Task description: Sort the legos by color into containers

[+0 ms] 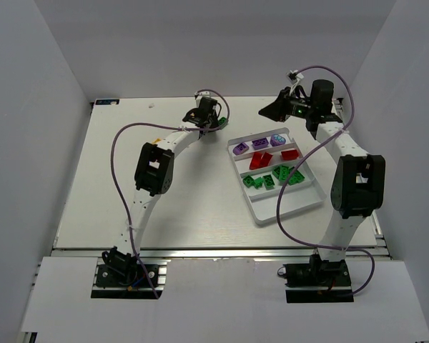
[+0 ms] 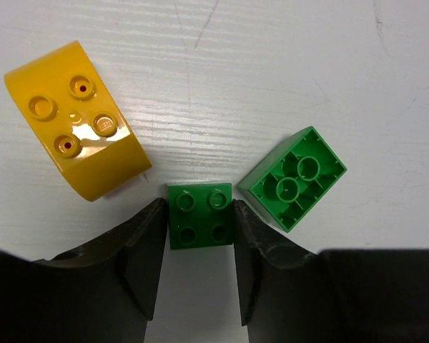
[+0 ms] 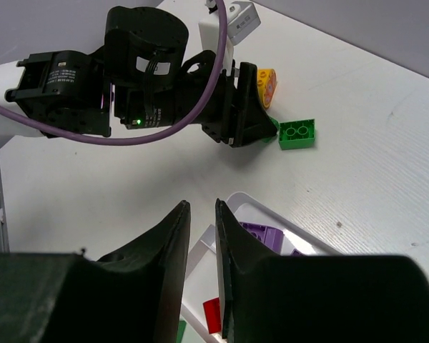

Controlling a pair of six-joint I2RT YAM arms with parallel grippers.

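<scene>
My left gripper (image 2: 199, 214) is down on the table at the far middle (image 1: 204, 123), closing on a small green four-stud brick (image 2: 200, 227), one finger at each side. A yellow-orange curved brick (image 2: 79, 128) lies just to its left. A green brick (image 2: 293, 177), turned underside up, lies to its right. The white tray (image 1: 289, 204) holds purple bricks (image 1: 259, 145), red bricks (image 1: 272, 157) and green bricks (image 1: 272, 177) in separate compartments. My right gripper (image 1: 266, 111) hangs above the tray's far end (image 3: 202, 207), fingers almost together, holding nothing.
The tray's nearest compartment (image 1: 294, 194) holds no bricks. In the right wrist view the left arm's wrist (image 3: 150, 78) stands over the yellow-orange brick (image 3: 267, 84) and the upturned green brick (image 3: 297, 133), beyond the tray's rim (image 3: 272, 207). Grey walls enclose the table.
</scene>
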